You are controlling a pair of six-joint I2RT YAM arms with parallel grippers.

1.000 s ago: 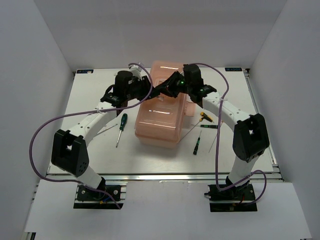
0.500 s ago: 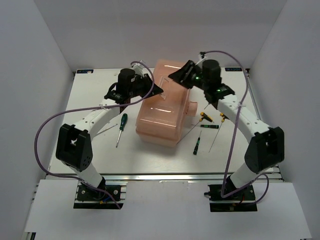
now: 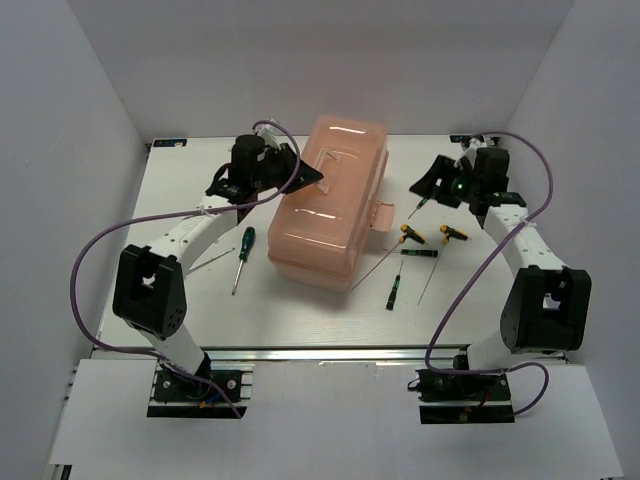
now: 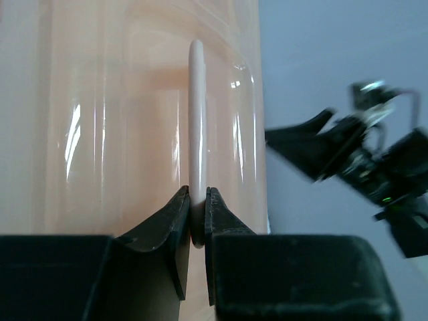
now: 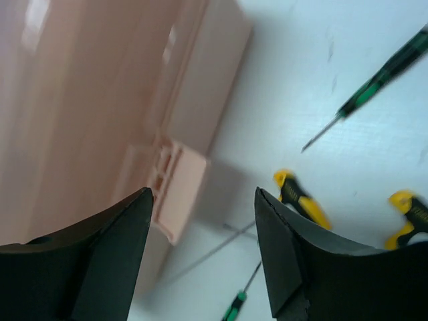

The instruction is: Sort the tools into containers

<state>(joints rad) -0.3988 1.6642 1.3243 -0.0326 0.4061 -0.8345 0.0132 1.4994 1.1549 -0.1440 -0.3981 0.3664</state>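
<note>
Toolbox [image 3: 330, 215] of translucent salmon-pink plastic sits closed mid white surface [image 3: 300, 315], with small green and yellow-handled screwdrivers [image 3: 245, 243] loose on both sides. Left wrist view: left claw [image 4: 196, 221] is clenched on the pale lid handle [image 4: 196, 120]. Right wrist view: right claw [image 5: 202, 254] is spread wide, grasping nothing, and the front latch [image 5: 177, 190] shows between its fingers.

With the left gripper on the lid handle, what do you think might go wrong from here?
The left gripper pinches just a small part of the thin handle, so it may slip off under a pull. The right gripper is open and clear of the toolbox; unsteadied, the box could drag or tip toward the yellow-handled screwdriver beside it.
</note>
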